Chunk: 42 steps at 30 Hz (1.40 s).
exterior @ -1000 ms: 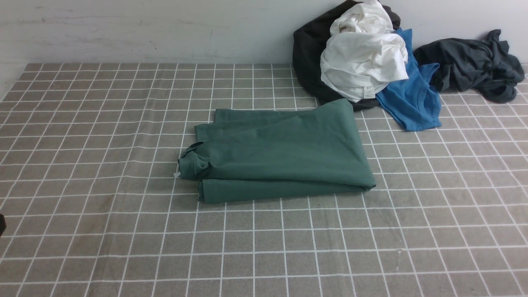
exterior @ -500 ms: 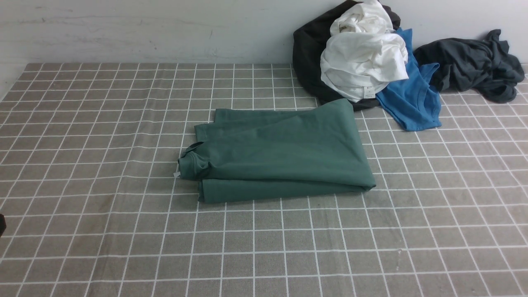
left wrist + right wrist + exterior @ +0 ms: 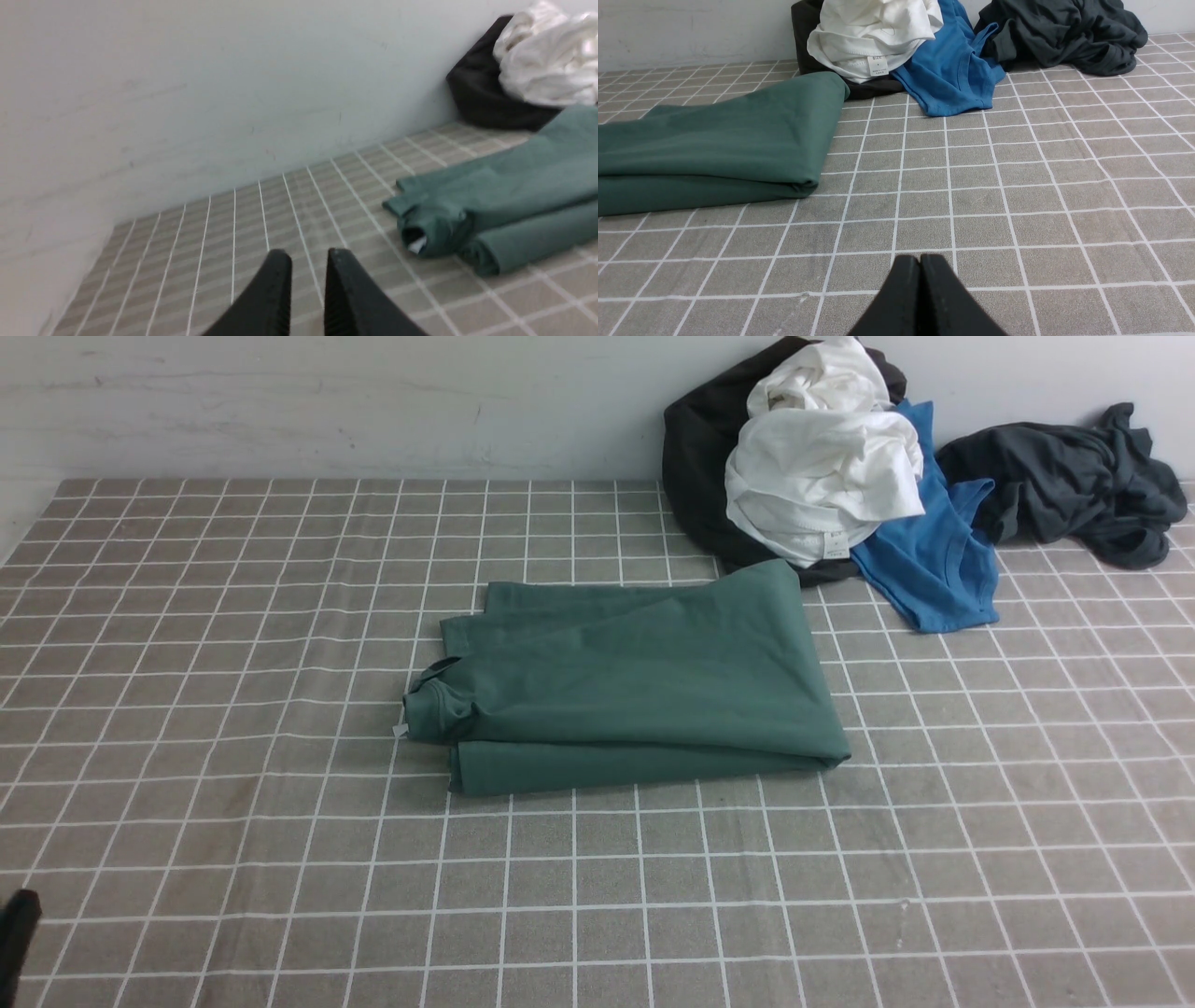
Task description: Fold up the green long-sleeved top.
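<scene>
The left gripper [image 3: 306, 270] was slightly parted and empty, the right gripper [image 3: 920, 275] clenched empty, both clear of the green top [image 3: 625, 681] lying folded mid-desk [image 3: 233, 616], soft and limp, probably best pinched at a doubled edge.

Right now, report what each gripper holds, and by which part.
Nothing is held. The left gripper is slightly open and empty, the right gripper shut on nothing; the green top lies free.
</scene>
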Each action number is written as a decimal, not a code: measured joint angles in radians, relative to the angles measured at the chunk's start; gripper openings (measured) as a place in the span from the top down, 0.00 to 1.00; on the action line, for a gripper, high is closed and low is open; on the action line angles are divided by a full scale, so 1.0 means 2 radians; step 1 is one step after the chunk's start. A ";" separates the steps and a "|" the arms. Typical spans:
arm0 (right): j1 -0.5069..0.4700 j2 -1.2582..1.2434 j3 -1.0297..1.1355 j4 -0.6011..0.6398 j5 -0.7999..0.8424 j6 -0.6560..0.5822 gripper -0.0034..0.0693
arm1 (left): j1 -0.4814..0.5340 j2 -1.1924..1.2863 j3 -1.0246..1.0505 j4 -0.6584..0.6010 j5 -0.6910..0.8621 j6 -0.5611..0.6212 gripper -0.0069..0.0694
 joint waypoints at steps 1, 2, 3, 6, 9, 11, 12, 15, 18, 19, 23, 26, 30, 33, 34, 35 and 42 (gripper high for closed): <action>0.000 0.000 0.000 0.000 0.000 0.000 0.97 | 0.004 0.000 0.005 -0.003 0.017 -0.004 0.78; 0.000 0.000 0.000 0.000 0.000 0.000 0.97 | 0.006 0.000 0.008 -0.007 0.041 -0.011 0.78; 0.000 0.000 0.000 0.000 0.000 0.000 0.97 | 0.007 0.000 0.009 -0.013 0.062 -0.018 0.78; 0.000 0.000 0.000 0.000 0.000 0.000 0.97 | 0.008 0.000 0.009 -0.032 0.126 -0.049 0.78; 0.000 0.000 0.000 0.000 0.000 0.000 0.97 | 0.008 0.000 0.008 -0.035 0.129 -0.056 0.78; 0.000 0.000 0.000 0.000 0.000 0.000 0.97 | 0.008 0.000 0.008 -0.037 0.130 -0.059 0.78; 0.000 0.000 0.000 0.000 0.000 0.000 0.97 | 0.008 0.000 0.008 -0.037 0.130 -0.059 0.78; 0.000 0.000 0.000 0.000 0.000 0.000 0.97 | 0.008 0.000 0.008 -0.037 0.129 -0.060 0.78; 0.000 0.000 0.000 0.000 0.000 0.000 0.97 | 0.008 0.000 0.008 -0.039 0.127 -0.060 0.78; 0.000 0.000 0.000 0.000 0.000 0.000 0.97 | 0.008 0.000 0.008 -0.039 0.127 -0.060 0.78; 0.000 0.000 0.000 0.000 0.000 0.000 0.97 | 0.008 0.000 0.008 -0.039 0.127 -0.060 0.78; 0.000 0.000 0.000 0.000 0.000 0.000 0.97 | 0.008 0.000 0.008 -0.039 0.127 -0.060 0.78; 0.000 0.000 0.000 0.000 0.000 0.000 0.97 | 0.008 0.000 0.008 -0.039 0.127 -0.060 0.78; 0.000 0.000 0.000 0.000 0.000 0.000 0.97 | 0.008 0.000 0.008 -0.039 0.127 -0.060 0.78; 0.000 0.000 0.000 0.000 0.000 0.000 0.97 | 0.008 0.000 0.008 -0.039 0.127 -0.060 0.78; 0.000 0.000 0.000 0.000 0.000 0.000 0.97 | 0.008 0.000 0.008 -0.039 0.127 -0.060 0.78; 0.000 0.000 0.000 0.000 0.000 0.000 0.97 | 0.008 0.000 0.008 -0.039 0.127 -0.060 0.78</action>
